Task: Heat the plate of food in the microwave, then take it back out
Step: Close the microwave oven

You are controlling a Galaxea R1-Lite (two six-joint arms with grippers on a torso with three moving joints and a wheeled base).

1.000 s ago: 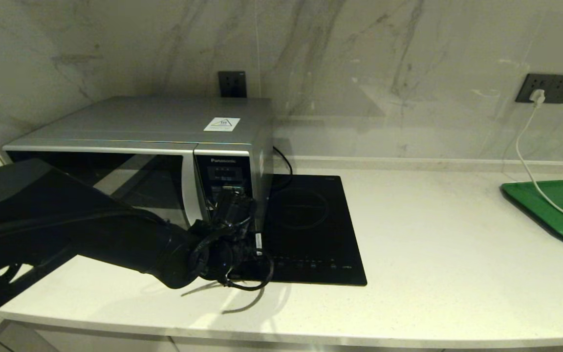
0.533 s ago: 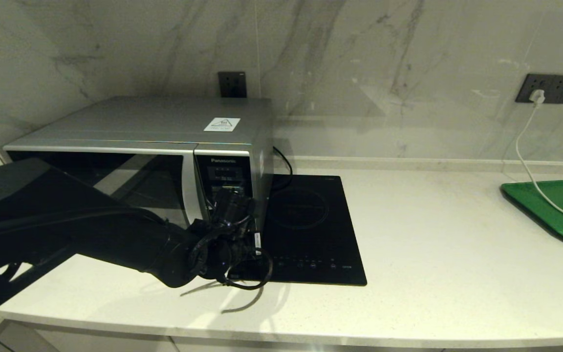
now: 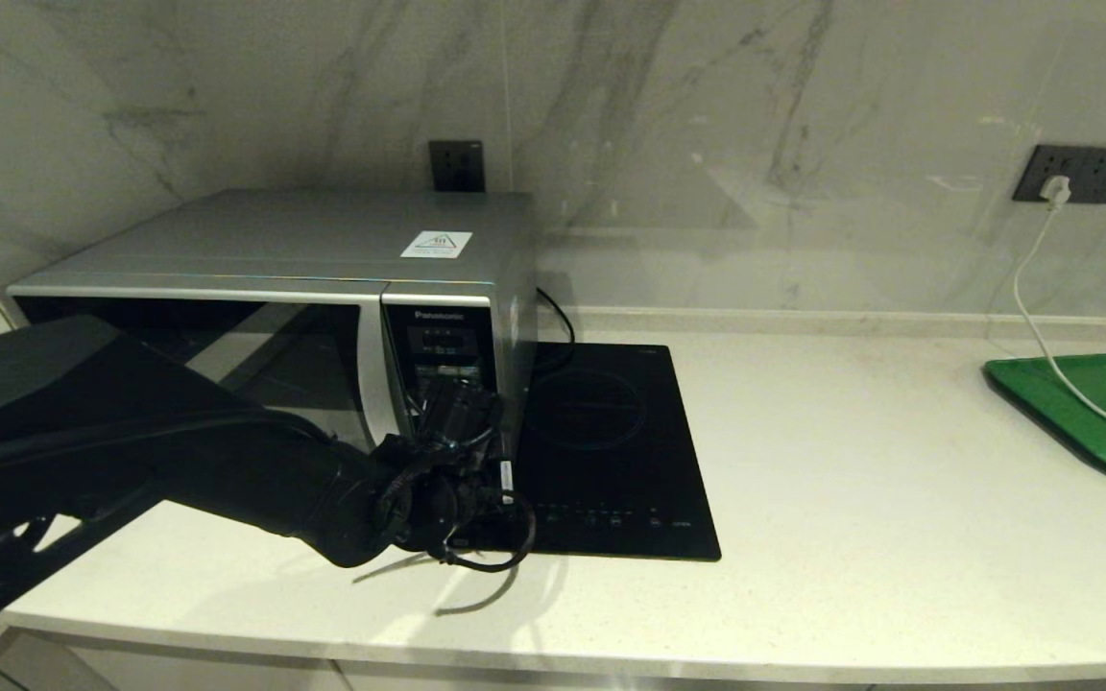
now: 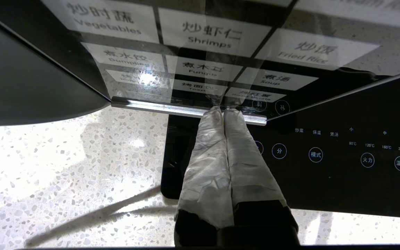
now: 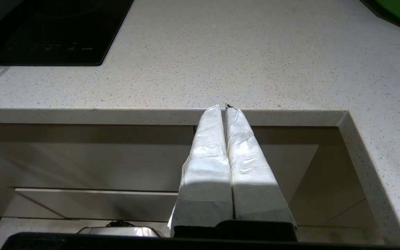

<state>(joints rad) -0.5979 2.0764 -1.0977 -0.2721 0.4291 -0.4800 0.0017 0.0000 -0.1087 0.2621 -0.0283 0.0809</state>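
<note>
The silver microwave [image 3: 275, 240] stands at the counter's back left with its dark glass door shut. My left gripper [image 3: 460, 408] is in front of its black keypad panel [image 3: 445, 345]. In the left wrist view the gripper [image 4: 222, 110] is shut, empty, with its taped fingertips [image 4: 214, 114] at the lowest row of keys, by the panel's [image 4: 203, 34] silver bottom edge. The plate of food is not in view anywhere. My right gripper [image 5: 225, 107] is shut, empty, and parked below the counter's front edge.
A flat black induction hob [image 3: 611, 451] lies right beside the microwave, under the left wrist. A green tray [image 3: 1100, 403] sits at the far right with a white cable across it. Pale counter [image 3: 851, 499] lies between them.
Almost nothing. The left arm shifts very slightly while its gripper stays shut at the keypad. The microwave door stays shut.
</note>
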